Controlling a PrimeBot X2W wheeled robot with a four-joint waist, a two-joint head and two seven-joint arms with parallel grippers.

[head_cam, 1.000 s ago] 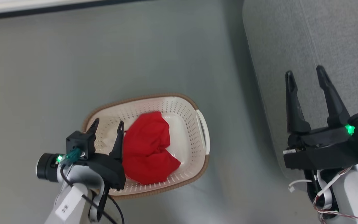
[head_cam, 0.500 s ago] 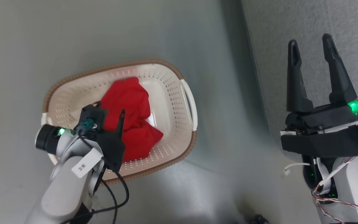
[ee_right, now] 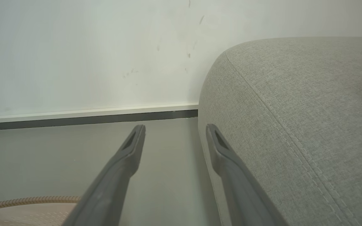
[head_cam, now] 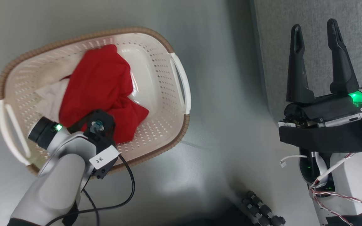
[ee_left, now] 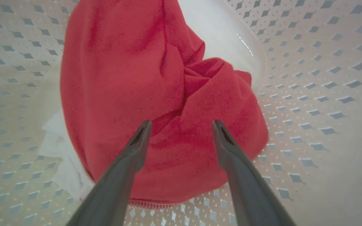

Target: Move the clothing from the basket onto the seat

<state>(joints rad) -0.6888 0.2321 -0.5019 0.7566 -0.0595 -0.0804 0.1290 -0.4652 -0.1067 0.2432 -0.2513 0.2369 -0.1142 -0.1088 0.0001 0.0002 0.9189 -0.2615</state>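
In the last second I've lowered the left gripper (ee_left: 181, 123) into the basket (head_cam: 165, 125), fingers spread and empty over the red clothing (head_cam: 99, 78) heaped there; right gripper (head_cam: 313, 25) waits open, empty, beside the seat (head_cam: 275, 47), so I judge closing comes next.

My left pincer (ee_left: 181, 123) sits inside the basket (ee_left: 319, 94), fingers apart above the clothing (ee_left: 127, 78). Perforated sides hem it left and right; bare basket bottom free beyond the red heap. My right pincer (head_cam: 314, 26), fingers spread, has the seat (head_cam: 275, 34) edge just beside it; bare floor (head_cam: 222, 94) between seat and basket is free, up to the wall (ee_right: 74, 47).
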